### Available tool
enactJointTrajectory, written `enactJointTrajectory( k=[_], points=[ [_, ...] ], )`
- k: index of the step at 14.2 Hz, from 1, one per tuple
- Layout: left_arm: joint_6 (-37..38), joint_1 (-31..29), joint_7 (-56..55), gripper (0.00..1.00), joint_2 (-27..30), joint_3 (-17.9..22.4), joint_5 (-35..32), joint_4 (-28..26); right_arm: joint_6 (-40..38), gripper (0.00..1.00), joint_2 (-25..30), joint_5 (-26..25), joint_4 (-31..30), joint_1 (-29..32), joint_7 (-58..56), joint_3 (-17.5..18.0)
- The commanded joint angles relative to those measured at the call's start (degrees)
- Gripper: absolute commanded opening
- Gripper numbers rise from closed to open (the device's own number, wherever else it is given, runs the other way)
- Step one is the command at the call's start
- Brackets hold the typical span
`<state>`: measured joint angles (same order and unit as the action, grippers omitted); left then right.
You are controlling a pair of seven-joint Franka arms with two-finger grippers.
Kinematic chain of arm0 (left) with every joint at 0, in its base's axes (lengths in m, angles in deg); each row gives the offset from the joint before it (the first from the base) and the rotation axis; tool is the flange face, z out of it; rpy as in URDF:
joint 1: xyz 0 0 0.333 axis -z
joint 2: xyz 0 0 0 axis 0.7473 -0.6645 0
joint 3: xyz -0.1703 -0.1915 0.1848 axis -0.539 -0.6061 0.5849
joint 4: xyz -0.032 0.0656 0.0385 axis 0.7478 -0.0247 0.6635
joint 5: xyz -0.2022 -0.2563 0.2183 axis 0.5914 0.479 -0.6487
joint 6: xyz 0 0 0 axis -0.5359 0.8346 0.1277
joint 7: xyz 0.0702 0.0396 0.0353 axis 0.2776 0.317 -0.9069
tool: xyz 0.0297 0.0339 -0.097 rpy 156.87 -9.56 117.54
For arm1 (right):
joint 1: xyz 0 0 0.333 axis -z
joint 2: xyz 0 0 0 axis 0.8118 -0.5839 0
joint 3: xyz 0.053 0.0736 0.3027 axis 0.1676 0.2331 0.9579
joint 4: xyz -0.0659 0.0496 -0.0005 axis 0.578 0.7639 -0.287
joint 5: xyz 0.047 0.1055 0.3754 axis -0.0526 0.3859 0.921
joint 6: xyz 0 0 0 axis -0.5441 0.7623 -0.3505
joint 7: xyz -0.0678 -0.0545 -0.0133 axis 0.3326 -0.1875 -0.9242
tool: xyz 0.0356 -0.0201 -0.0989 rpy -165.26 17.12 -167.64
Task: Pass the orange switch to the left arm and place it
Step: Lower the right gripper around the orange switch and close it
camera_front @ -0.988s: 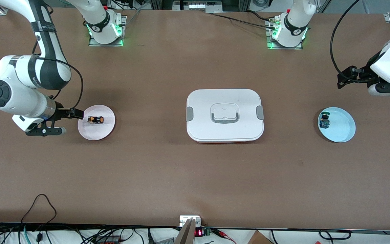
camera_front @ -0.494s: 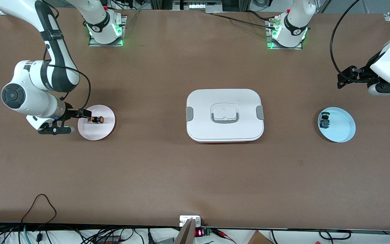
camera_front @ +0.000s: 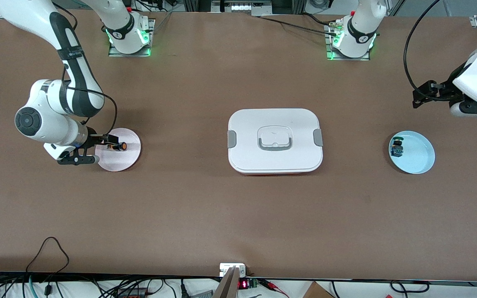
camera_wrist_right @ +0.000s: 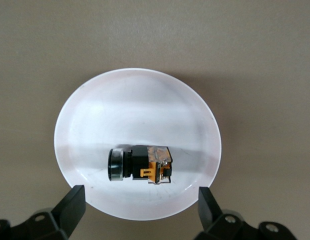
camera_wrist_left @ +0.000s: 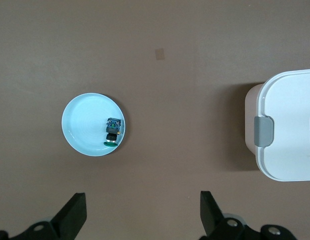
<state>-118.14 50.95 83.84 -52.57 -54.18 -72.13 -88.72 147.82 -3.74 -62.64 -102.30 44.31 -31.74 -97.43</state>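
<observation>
Orange switch (camera_front: pixel 118 146) lies on its side in a shallow pink plate (camera_front: pixel 127 161) at the right arm's end of the table; in the right wrist view the switch (camera_wrist_right: pixel 140 164) sits toward the plate's (camera_wrist_right: pixel 137 105) lower rim, black body with orange marks. Right gripper (camera_front: pixel 108 143) is over the plate's edge just beside the switch, fingers (camera_wrist_right: pixel 70 207) spread wide, nothing between them, not touching the switch.

The box (camera_front: pixel 275 140), white with grey side latches and a recessed lid handle, sits mid-table, lid on, well apart from the pink plate and between it and a light blue plate (camera_front: pixel 418 159) at the left arm's end. A thin red strip shows along the box's bottom edge. The blue plate holds a second small switch (camera_front: pixel 396 147) with a green-blue top, near its rim.

Left gripper (camera_front: pixel 422 96) waits up over bare table near the blue plate, fingers (camera_wrist_left: pixel 75 215) spread, empty.

Table (camera_front: pixel 238 215) is plain brown and matte. Cables and a small red-digit display (camera_front: pixel 243 284) run along the front camera's edge. Green lights glow at both arm bases. No readable writing.
</observation>
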Motion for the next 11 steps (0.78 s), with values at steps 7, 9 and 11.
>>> enactJointTrajectory(
  k=[7,9,11],
  points=[
    [1.2,-0.7,1.4,1.0,0.0,-0.4,0.4,1.2,2.2,1.0,-2.7,3.5,-0.4,-0.1,-1.7,0.1],
    [1.3,-0.7,1.4,1.0,-0.1,-0.4,0.4,1.2,2.9,1.0,-3.3,4.5,-0.4,-0.1,-1.8,0.2],
    [1.4,-0.7,1.4,1.0,-0.1,-0.4,0.4,1.2,3.6,1.0,-4.0,4.5,-0.4,-0.2,-3.0,0.2]
  ],
)
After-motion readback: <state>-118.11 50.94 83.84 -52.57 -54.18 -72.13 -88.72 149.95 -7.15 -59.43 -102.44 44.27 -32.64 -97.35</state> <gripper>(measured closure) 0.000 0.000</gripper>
